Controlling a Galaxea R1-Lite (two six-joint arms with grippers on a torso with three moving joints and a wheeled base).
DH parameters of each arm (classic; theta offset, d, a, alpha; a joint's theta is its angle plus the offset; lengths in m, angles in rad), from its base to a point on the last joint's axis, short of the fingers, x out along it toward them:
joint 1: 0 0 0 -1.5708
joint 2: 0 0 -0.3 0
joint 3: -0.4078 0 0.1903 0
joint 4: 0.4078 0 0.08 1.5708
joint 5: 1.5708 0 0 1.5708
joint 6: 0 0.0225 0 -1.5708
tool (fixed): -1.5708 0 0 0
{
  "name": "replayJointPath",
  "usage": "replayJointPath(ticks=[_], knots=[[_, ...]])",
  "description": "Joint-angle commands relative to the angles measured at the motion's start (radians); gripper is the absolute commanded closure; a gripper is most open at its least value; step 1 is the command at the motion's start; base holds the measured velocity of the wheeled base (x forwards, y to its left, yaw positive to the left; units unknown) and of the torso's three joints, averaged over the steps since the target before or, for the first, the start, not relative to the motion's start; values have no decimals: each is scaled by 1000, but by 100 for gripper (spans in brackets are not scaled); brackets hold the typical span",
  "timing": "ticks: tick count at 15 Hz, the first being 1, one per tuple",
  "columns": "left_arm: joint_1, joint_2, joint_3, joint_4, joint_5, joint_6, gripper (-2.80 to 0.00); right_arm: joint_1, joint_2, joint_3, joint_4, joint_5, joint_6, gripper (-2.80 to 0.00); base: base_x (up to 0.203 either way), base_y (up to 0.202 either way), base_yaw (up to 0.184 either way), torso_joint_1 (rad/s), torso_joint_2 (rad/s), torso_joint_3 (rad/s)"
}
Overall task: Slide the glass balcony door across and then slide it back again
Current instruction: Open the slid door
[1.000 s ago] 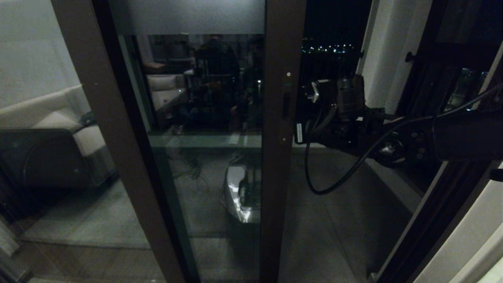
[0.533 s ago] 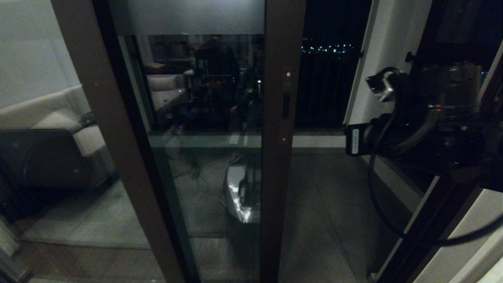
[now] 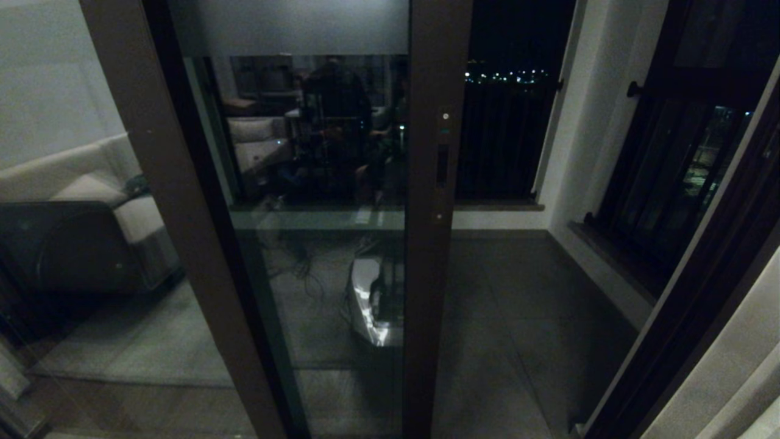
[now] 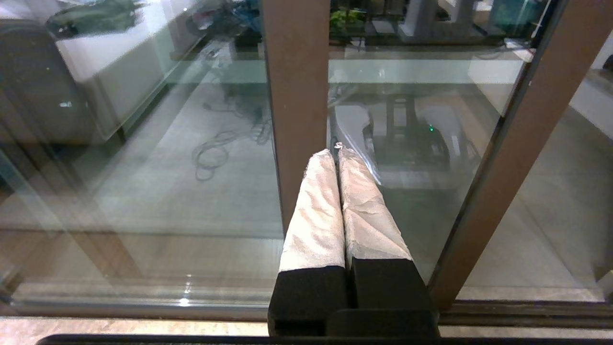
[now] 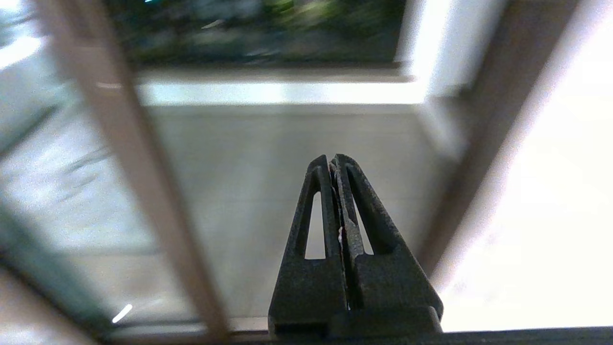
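Glass balcony door [image 3: 317, 213] fills the middle of the head view, a tall pane in a dark brown frame with a frosted band along its top; its stile [image 3: 434, 244] stands upright just right of centre, carrying a narrow recessed handle slot [image 3: 442, 166] with small screws above and below it; to the right of the stile the doorway stands open onto the balcony floor [image 3: 518, 317]; the pane overlaps a fixed glass panel whose plain brown post [image 3: 177, 231] leans across the left of the view; reflections of a room and of the robot's base show in the glass; beyond the opening a dark railing [image 3: 499, 146] runs below distant lights; a dark-framed barred side window [image 3: 670, 177] sits in the white wall on the right.

Neither arm appears in the head view; the left gripper [image 4: 337, 153] shows only in its own wrist view, its cloth-wrapped fingers [image 4: 316, 206] pressed together and holding nothing, pointing at the glass low down beside a brown post, apart from it; the right gripper [image 5: 333, 160] shows only in its wrist view, its dark fingers [image 5: 359, 211] together with nothing between them, aimed toward the balcony floor through the opening, with a brown frame member to one side; that view is blurred.
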Motion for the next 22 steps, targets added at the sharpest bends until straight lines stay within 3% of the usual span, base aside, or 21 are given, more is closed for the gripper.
replayJointPath(ticks=[1,3,5,9,12,14,16,19,22], knots=[[0,1,2,0,0,0,0,-118,-326,-16,198,-2,-46,0,0,0,0,0,0,0],[0,1,2,0,0,0,0,-165,-405,-4,276,-19,-57,0,0,0,0,0,0,0],[0,1,2,0,0,0,0,-177,-403,-1,315,-40,-11,0,0,0,0,0,0,0],[0,1,2,0,0,0,0,-269,-403,-38,319,10,-89,0,0,0,0,0,0,0],[0,1,2,0,0,0,0,-271,-403,-32,327,7,-31,0,0,0,0,0,0,0],[0,1,2,0,0,0,0,-333,-406,-57,328,13,-85,0,0,0,0,0,0,0],[0,1,2,0,1,0,0,-395,-440,-60,327,110,-107,0,0,0,0,0,0,0],[0,0,2,0,0,1,0,-374,-618,32,352,150,-89,0,0,0,0,0,0,0],[0,1,2,0,0,1,0,-367,-685,219,378,219,4,0,0,0,0,0,0,0]])
